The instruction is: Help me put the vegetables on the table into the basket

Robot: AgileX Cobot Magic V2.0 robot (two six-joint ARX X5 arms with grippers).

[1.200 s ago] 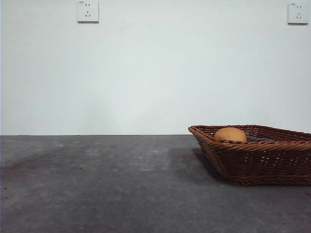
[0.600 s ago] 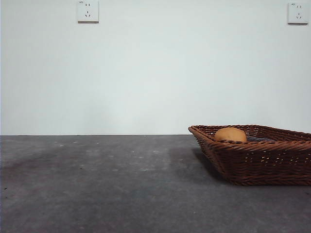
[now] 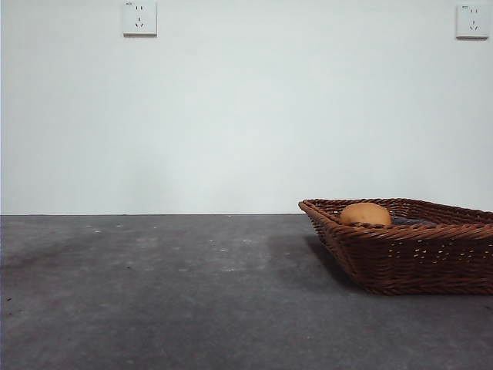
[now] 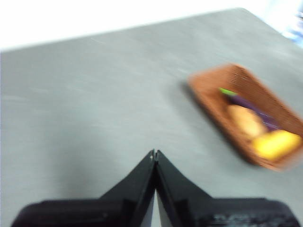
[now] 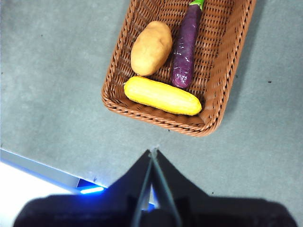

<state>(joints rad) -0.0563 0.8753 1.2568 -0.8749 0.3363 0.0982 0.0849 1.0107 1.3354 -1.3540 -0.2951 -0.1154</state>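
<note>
Now all three vegetables are lying inside the basket [image 5: 222, 71], corn [image 5: 162, 96] crosswise by its near rim, potato [image 5: 151, 47] and eggplant [image 5: 185, 47] lengthwise beyond, while right end effector [image 5: 154, 152] and left end effector [image 4: 155, 153] are hovering closed, empty, right one nearer.

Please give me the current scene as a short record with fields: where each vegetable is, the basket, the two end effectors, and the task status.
basket: on the table
corn cob: lying in the basket, by one short wall
potato: in the basket, beside the eggplant
eggplant: in the basket, green stem pointing away from the corn cob
left end effector: shut, holding nothing, off to the side of the basket
right end effector: shut, holding nothing, above the table near the basket
task status: all three vegetables are in the basket
</note>
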